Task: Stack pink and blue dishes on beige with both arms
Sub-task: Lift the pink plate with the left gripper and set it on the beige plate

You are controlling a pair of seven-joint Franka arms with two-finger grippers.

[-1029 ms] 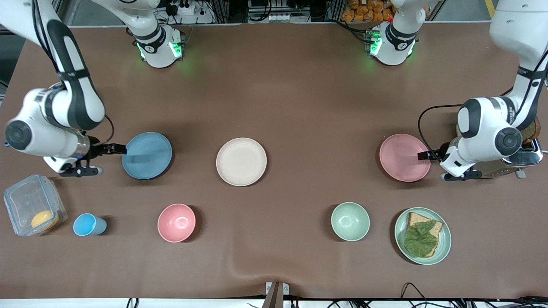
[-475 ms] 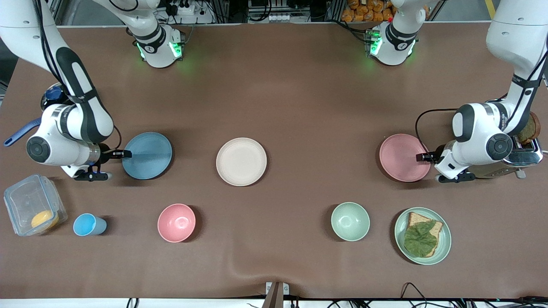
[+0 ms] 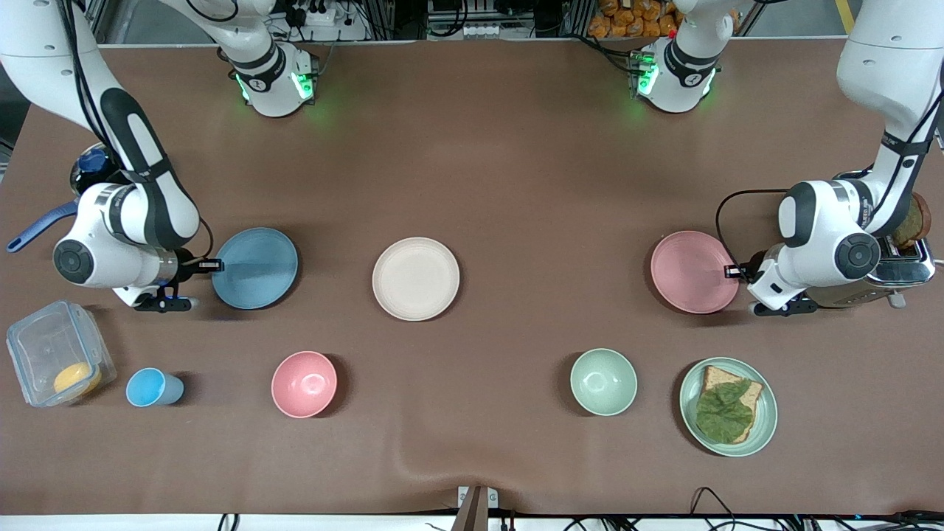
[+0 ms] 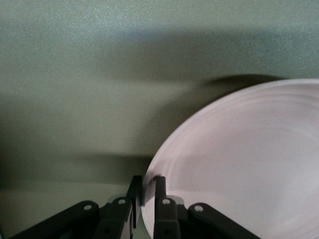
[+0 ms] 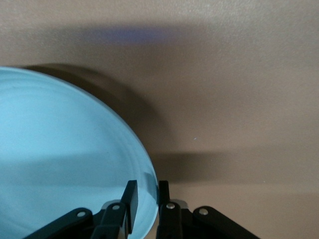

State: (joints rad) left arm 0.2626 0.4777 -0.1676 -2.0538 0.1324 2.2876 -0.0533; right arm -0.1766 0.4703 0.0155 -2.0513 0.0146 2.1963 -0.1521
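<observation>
The light blue plate (image 3: 257, 268) lies toward the right arm's end of the table. My right gripper (image 3: 215, 264) is shut on its outer rim, one finger inside and one outside. In the right wrist view the blue plate (image 5: 60, 159) has its rim between the right gripper (image 5: 148, 191) fingers. The pale pink plate (image 3: 692, 271) lies toward the left arm's end, with my left gripper (image 3: 731, 271) shut on its rim. The left wrist view shows the pink plate (image 4: 239, 159) edge pinched in the left gripper (image 4: 148, 186). The beige plate (image 3: 416, 279) sits alone between the two.
Nearer the front camera stand a clear container (image 3: 55, 361), a blue cup (image 3: 151, 388), a pink bowl (image 3: 304, 383), a green bowl (image 3: 603, 381) and a green plate (image 3: 767, 405) carrying a sandwich. A toaster (image 3: 903, 273) sits beside the left arm's wrist.
Both grippers have lowered onto the plate rims and closed on them. The blue and pink plates have each shifted slightly toward the beige plate.
</observation>
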